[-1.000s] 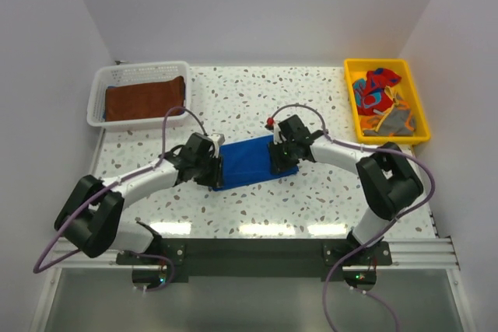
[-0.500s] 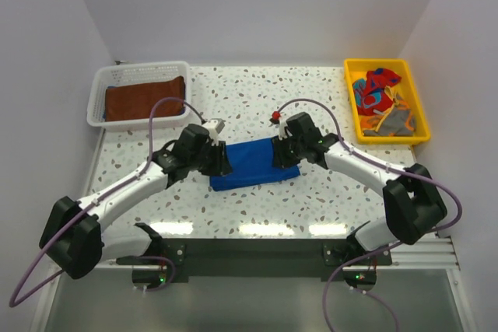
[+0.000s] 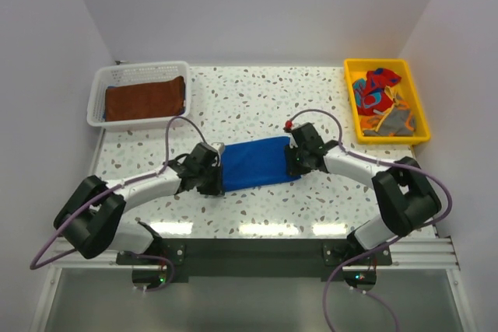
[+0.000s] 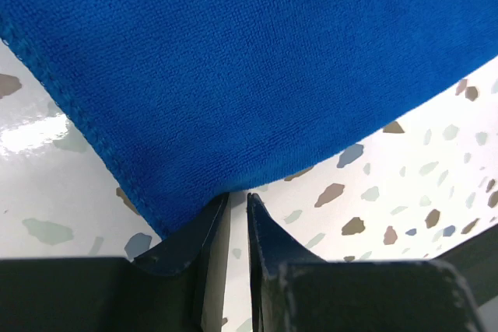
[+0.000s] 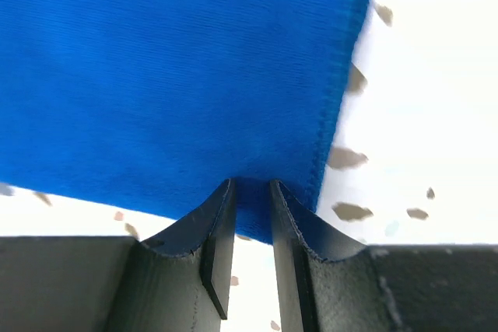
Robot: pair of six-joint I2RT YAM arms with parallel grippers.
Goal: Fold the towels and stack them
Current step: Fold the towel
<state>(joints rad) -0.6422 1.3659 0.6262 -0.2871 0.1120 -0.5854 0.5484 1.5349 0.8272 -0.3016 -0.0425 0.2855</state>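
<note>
A royal blue towel (image 3: 258, 162) lies flat on the speckled table between my two arms. My left gripper (image 3: 218, 170) sits at its left edge; in the left wrist view the left gripper (image 4: 238, 194) has its jaws almost together, with the blue towel (image 4: 233, 60) meeting the tips at a near corner. My right gripper (image 3: 294, 159) is at the right edge; in the right wrist view the right gripper (image 5: 251, 184) is part open with the blue towel (image 5: 171, 60) between its fingers. A rust-brown towel (image 3: 145, 99) lies in the basket.
The white lattice basket (image 3: 99, 99) stands at the back left. A yellow tray (image 3: 373, 61) at the back right holds a crumpled red and blue towel (image 3: 377, 87) and an orange and grey one (image 3: 393, 120). White walls close in both sides.
The blue towel has shifted right. The right gripper moved right, the left one coming nearer. The left jaws have narrowed.
</note>
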